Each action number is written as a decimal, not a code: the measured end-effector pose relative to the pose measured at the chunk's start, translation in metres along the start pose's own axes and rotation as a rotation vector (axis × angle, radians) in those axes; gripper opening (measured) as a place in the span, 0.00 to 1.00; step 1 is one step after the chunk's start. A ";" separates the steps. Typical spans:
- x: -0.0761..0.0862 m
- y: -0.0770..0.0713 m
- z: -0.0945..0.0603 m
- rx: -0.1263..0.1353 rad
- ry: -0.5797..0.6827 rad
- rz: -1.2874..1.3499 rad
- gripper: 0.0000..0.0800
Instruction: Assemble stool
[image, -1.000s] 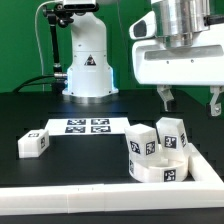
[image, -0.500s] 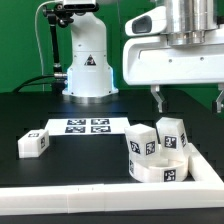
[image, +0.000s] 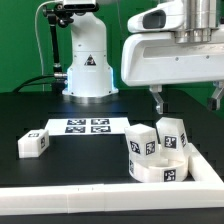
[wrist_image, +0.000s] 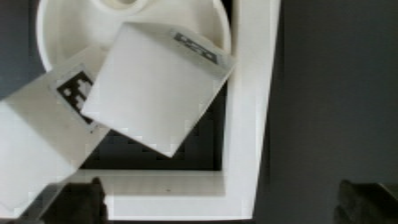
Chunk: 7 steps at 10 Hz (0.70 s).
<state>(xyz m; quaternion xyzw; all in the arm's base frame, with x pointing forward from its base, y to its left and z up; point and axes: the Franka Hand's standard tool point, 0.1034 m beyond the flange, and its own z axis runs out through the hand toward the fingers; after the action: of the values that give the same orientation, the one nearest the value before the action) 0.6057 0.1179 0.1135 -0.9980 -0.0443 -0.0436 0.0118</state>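
Observation:
The round white stool seat (image: 158, 168) lies flat at the exterior view's right, inside the corner of the border wall. Two white tagged legs (image: 141, 140) (image: 172, 133) stand upright in it. A third leg (image: 33, 143) lies loose on the black table at the exterior view's left. My gripper (image: 187, 103) hangs open and empty in the air above and behind the seat. In the wrist view the seat (wrist_image: 98, 25) and both legs (wrist_image: 157, 90) (wrist_image: 39, 135) show below, with the dark fingertips (wrist_image: 75, 200) at the frame's edge, wide apart.
The long white L-shaped border wall (image: 100, 198) runs along the front and up the exterior view's right side. The marker board (image: 86, 126) lies flat at the table's middle. The arm's white base (image: 88, 60) stands at the back.
My gripper has turned while staying at about the same height. The stool parts have not moved.

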 end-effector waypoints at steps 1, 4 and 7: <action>-0.001 -0.001 0.000 -0.011 -0.002 -0.118 0.81; -0.003 0.000 0.004 -0.027 -0.014 -0.469 0.81; -0.005 0.004 0.007 -0.043 -0.009 -0.595 0.81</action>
<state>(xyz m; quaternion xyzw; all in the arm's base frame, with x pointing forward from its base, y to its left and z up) 0.6018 0.1137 0.1065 -0.9414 -0.3340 -0.0416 -0.0230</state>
